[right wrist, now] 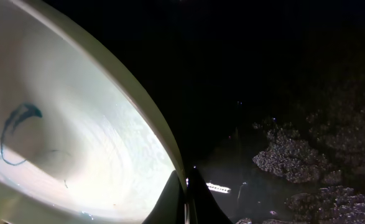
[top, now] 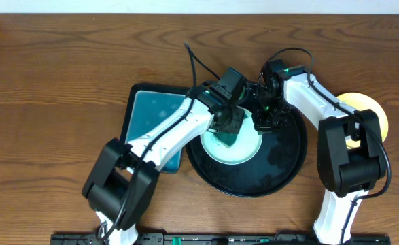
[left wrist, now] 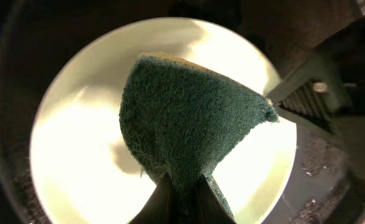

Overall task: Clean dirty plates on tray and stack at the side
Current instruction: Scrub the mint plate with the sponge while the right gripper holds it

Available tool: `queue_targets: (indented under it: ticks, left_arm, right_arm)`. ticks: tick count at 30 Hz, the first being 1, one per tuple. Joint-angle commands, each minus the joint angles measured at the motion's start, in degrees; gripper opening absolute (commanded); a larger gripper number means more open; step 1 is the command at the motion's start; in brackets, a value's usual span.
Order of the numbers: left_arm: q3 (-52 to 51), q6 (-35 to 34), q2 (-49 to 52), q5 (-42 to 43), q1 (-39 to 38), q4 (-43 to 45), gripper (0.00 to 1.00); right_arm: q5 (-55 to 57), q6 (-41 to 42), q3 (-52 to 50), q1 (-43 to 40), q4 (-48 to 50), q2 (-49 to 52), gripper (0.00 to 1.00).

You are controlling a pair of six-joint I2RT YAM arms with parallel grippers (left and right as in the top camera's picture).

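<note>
**Sponge down, rim pinned**

My left pincer (left wrist: 182, 190) is clamped on a green scouring sponge (left wrist: 188, 118), which rests on 1 mint-white plate (left wrist: 76, 162). That plate lies in the round black tray (top: 284, 170). My right pincer (right wrist: 185, 199) is closed on its rim — a teal scribble (right wrist: 17, 127) shows inside. A pale yellow plate (top: 379, 116) sits off the tray — at my right.
</note>
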Motion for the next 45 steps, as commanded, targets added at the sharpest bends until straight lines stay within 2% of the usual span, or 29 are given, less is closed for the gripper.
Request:
queue_targets:
  ticks: [1,9,14,17,24,33,45]
  left_arm:
    - [0.6,-1.4,2.5,0.5,-0.6,0.6,0.07]
    - [0.4,-1.9,7.4,-0.1,-1.3,2.0,0.07]
    - [0.2,-3.3,7.7,-11.6,-0.7,0.3,0.07]
    - [0.2,-5.0,7.7,-15.6,0.8,-0.2,0.07]
    - [0.8,-7.2,6.9,-12.9,4.5,-2.7,0.07]
    - [1.2,-7.4,-2.5,-5.4,1.7,-1.4,0.07]
    - [-1.2,-19.1,1.7,-5.5,-2.7,3.3,0.07]
  right_arm:
    - [0.5,-0.7,-0.3,-0.1,-0.1,-1.0,0.01]
    - [0.5,-0.7,-0.3,-0.1,-0.2,-1.0,0.01]
    - [0.5,-0.7,-0.3,-0.1,-0.3,-1.0,0.01]
    - [0.5,-0.7,-0.3,-0.1,-0.3,-1.0,0.01]
    - [0.5,-0.7,-0.3,-0.1,-0.3,-1.0,0.01]
    - [0.5,-0.7,-0.3,-0.1,-0.3,-1.0,0.01]
    - [0.5,-0.7,-0.3,-0.1,-1.1,-1.0,0.01]
